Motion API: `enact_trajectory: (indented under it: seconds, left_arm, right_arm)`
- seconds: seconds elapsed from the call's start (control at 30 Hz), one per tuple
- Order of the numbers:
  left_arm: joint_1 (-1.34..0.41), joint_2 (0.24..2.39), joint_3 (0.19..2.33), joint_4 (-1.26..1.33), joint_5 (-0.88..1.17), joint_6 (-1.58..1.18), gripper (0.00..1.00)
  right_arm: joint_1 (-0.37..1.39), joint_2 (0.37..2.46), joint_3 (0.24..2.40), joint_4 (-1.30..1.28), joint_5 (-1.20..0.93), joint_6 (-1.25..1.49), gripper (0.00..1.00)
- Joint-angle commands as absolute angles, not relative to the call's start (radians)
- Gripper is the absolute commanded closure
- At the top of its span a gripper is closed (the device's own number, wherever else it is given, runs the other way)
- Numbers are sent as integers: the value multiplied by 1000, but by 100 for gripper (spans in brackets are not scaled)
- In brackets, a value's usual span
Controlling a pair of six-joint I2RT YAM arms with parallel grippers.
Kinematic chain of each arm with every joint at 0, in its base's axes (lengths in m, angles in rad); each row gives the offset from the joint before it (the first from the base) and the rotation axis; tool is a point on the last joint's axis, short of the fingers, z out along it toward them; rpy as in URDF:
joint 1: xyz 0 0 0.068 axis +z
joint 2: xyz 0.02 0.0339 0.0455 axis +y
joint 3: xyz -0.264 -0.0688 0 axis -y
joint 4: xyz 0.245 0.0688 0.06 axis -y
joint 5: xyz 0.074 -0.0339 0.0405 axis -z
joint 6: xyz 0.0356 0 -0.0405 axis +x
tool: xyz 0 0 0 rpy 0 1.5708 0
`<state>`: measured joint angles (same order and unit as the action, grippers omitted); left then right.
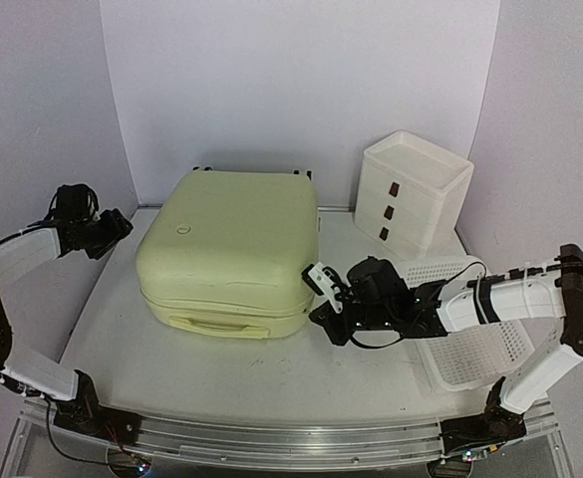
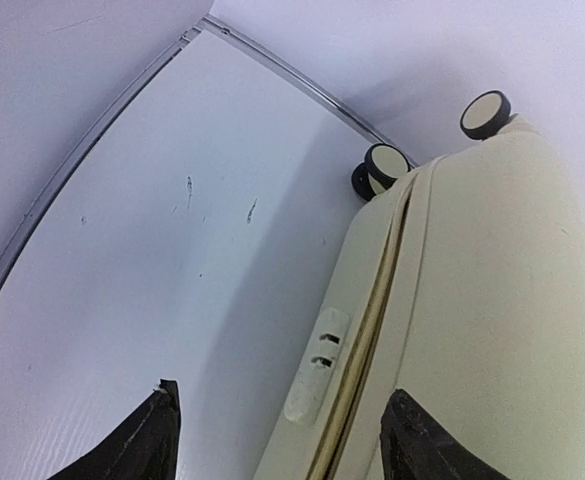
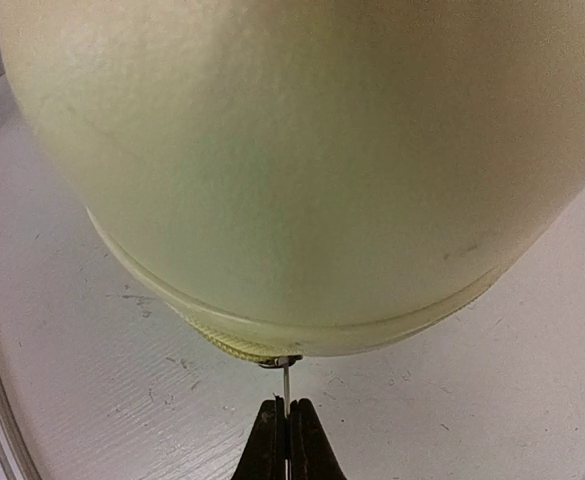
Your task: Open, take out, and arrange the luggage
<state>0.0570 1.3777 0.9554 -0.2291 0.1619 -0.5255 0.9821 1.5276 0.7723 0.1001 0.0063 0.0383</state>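
The suitcase [image 1: 229,249] sits closed just left of the right gripper [image 3: 287,412], which pinches its zipper pull [image 3: 286,380]. The left gripper [image 2: 282,425] hangs open and empty off its left side.

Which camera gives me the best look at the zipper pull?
Right wrist: the zipper pull shows close up, edge-on, hanging from the luggage seam and pinched in the shut right gripper. In the top view it is too small to make out. Left wrist shows only the zip line along another side, no pull.
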Motion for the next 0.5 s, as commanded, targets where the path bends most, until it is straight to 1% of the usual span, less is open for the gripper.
enact_trajectory:
  seconds: [0.0,0.17,0.3,0.4,0.47]
  left_arm:
    - [54,1206,864,-340,171,-593,30]
    - [54,1011,776,-456,166,-687,30]
    - [50,827,738,-460,309,-690,28]
    - [36,759,753,-478,382,-685,3]
    - [35,751,751,-488,424,-716,1]
  right_arm:
    - [967,1562,818,195,31,65,100]
    - [966,1585,818,230,47,84,100]
    - [967,1599,816,253,51,92,100]
    - [967,1604,815,268,45,95,100]
    - [967,1607,813,278,42,100,100]
